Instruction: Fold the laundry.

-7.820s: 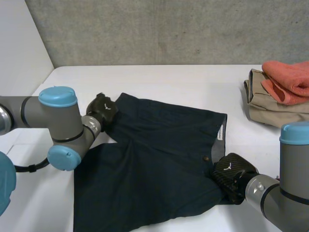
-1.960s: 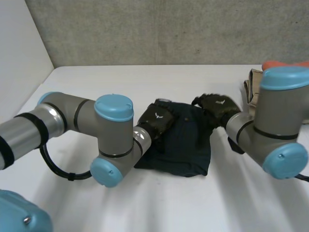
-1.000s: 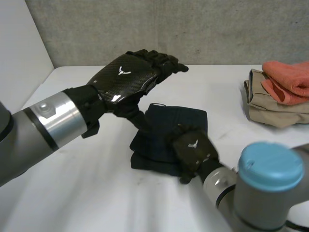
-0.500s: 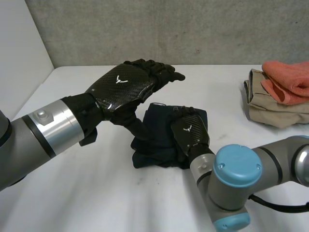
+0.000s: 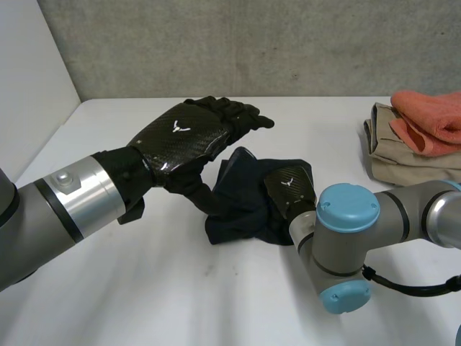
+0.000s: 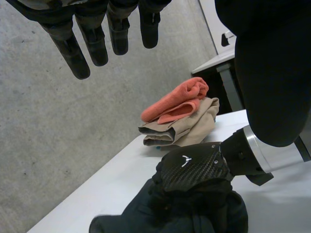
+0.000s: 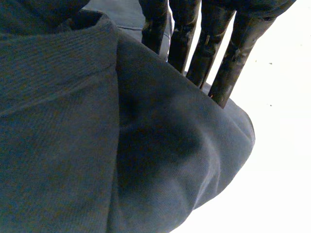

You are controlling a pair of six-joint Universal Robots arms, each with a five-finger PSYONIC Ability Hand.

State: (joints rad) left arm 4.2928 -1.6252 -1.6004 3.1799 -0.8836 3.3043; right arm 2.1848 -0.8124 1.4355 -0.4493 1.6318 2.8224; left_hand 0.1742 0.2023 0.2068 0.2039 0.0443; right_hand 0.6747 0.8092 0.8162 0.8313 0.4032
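Observation:
A dark navy garment [image 5: 238,205], folded into a small bundle, lies mid-table, its far edge bunched and raised. My right hand [image 5: 290,187] sits on the bundle's right side. In the right wrist view the cloth [image 7: 97,145] bulges into its palm and its fingers [image 7: 214,48] reach round behind it. The left wrist view has that right hand [image 6: 192,167] dug into the cloth [image 6: 141,216]. My left hand [image 5: 191,130] hovers above the bundle's left side, palm down, holding nothing, its fingers [image 6: 80,53] straight.
A folded tan garment [image 5: 410,162] with a coral towel [image 5: 432,119] on top sits at the table's right edge; the left wrist view has the same tan garment [image 6: 187,128] and towel [image 6: 177,99]. Bare white table [image 5: 144,288] lies in front; a grey wall stands behind.
My right hand has closed into the bundle's right side, and the cloth has bunched up and risen at its far edge. My left hand has stayed raised and open.

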